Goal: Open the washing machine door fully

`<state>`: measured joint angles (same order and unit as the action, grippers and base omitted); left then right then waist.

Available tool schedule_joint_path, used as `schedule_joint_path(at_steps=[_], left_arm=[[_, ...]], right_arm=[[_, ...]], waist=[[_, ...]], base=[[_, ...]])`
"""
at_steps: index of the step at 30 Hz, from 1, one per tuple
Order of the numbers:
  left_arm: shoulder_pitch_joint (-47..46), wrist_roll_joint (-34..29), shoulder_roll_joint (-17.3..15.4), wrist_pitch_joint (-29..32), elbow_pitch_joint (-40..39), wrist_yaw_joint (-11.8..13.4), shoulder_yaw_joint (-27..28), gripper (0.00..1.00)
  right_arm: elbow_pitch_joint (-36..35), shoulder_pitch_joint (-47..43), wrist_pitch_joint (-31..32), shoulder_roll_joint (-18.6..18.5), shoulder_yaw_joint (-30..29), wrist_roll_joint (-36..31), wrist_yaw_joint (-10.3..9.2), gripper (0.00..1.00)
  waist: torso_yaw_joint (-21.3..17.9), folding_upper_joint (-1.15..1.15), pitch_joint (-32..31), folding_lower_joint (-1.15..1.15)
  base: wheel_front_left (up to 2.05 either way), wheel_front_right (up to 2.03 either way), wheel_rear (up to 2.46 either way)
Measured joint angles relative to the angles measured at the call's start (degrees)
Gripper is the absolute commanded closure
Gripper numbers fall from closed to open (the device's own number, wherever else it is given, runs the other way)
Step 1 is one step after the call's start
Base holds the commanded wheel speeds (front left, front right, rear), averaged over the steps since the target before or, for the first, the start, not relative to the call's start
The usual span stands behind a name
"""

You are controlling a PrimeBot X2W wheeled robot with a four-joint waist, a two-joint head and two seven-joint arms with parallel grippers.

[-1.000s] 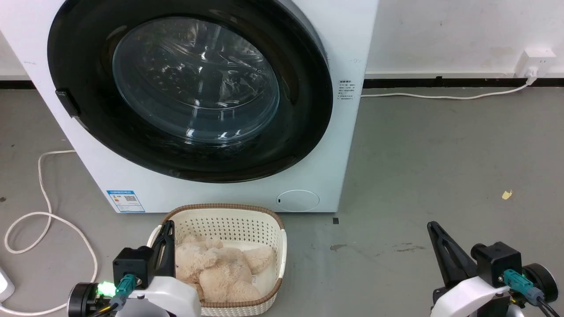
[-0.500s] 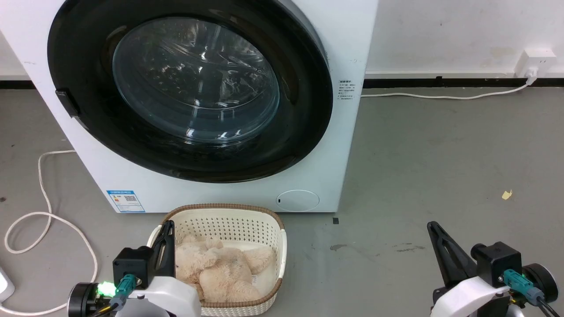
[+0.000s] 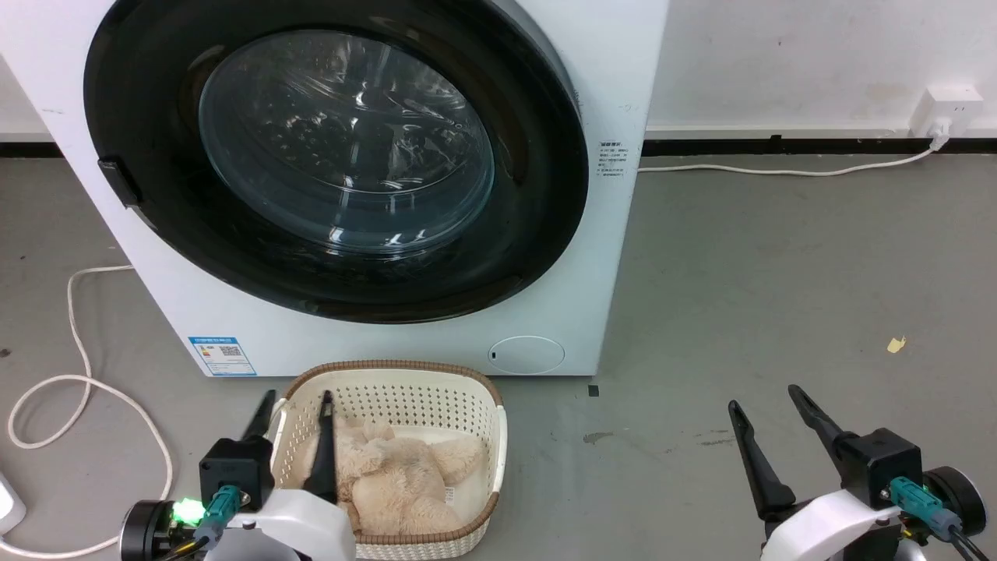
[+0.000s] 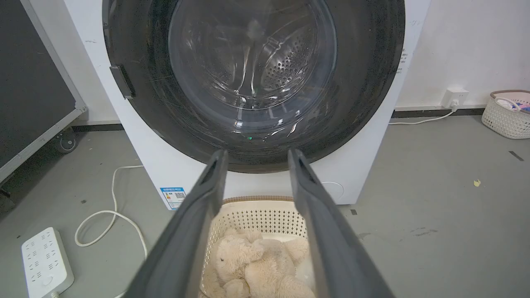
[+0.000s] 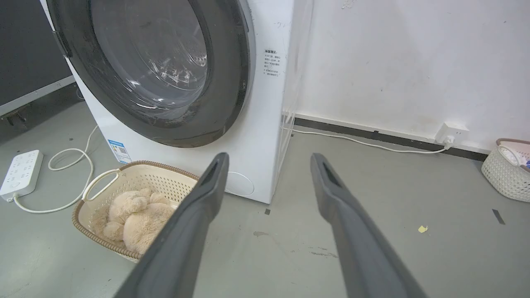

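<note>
Both my left gripper [image 3: 298,396] and right gripper [image 3: 763,397] hang low with jaws released, holding nothing, well apart from the washing machine door [image 3: 335,156], which looks shut flush on the washing machine [image 3: 615,78]. My worry: the glossy rim offers little purchase beyond the small tab [image 3: 117,183], so I may slip off, and reaching in could knock the basket [image 3: 498,436] just in front.
</note>
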<state>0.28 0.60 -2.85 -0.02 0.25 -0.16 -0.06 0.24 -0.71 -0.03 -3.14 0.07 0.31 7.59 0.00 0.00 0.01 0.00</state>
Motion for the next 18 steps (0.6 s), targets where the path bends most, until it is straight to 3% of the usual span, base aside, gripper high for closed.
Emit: schedule_joint_path(at_steps=[18], left_arm=[[0.01, 0.59, 0.00, -1.70, -0.01, -0.01, -0.90, 0.00]], right_arm=[[-0.64, -0.12, -1.69, 0.00, 0.16, 0.14, 0.00, 0.00]], waist=[[0.16, 0.00, 0.36, 0.00]], base=[[0.00, 0.00, 0.00]])
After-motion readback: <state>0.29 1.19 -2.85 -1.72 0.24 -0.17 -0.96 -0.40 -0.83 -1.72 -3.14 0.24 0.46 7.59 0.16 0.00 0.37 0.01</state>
